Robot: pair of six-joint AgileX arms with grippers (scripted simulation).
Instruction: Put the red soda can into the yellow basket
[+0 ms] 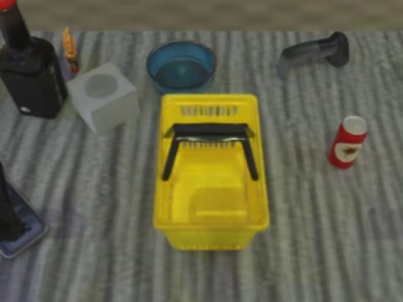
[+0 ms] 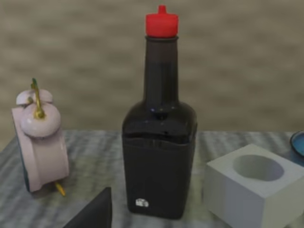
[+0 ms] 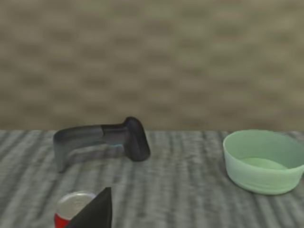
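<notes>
On a grey striped bench (image 1: 94, 207), the yellow basket (image 1: 258, 189) sits at centre, black handle (image 1: 210, 133) folded across its top and nothing inside. The red soda can (image 1: 347, 143) stands upright well to the basket's right, apart from everything else, so the task looks to be at its very first step: the reach. Neither gripper shows clearly; only a dark wedge intrudes in each wrist view, and whether the fingers are wide or narrow cannot be told. The right arm's camera looks just past the can's silvery top, suggesting that arm is nearest. The next move likely calls for it to descend around the can, then lift over the basket's wall.
</notes>
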